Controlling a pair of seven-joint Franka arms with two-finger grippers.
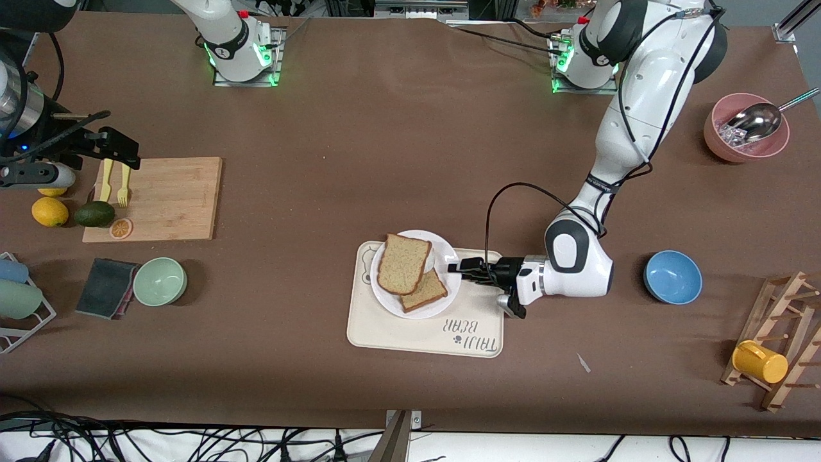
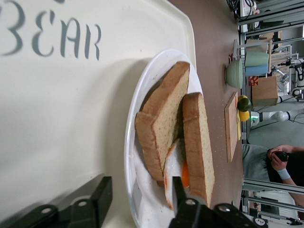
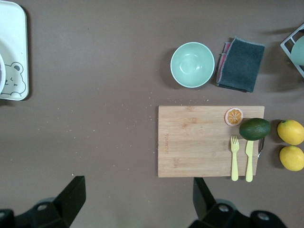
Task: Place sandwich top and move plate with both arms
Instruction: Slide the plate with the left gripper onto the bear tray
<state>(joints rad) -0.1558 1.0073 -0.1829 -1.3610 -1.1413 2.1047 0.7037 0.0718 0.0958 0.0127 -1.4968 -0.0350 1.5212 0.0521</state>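
The white plate [image 1: 452, 280] sits on the cream bear-print tray [image 1: 385, 333]. The pale speckled sandwich top [image 1: 403, 263] lies tilted on it, over a darker slice [image 1: 426, 292] and a fried egg. My left gripper [image 1: 459, 268] is low at the plate's rim on the left arm's side. It is open, with one finger over the tray and one over the plate, and the rim [image 2: 130, 142] lies between them in the left wrist view. The sandwich top [image 2: 197, 142] shows there too. My right gripper [image 1: 125, 151] is open and empty over the cutting board's end.
A wooden cutting board [image 1: 163, 196] holds a yellow fork and knife, an orange slice and an avocado, with lemons beside it. A green bowl [image 1: 160, 280] and a dark cloth [image 1: 106, 287] lie nearer to the camera. A blue bowl [image 1: 672, 276] sits beside the left arm's wrist.
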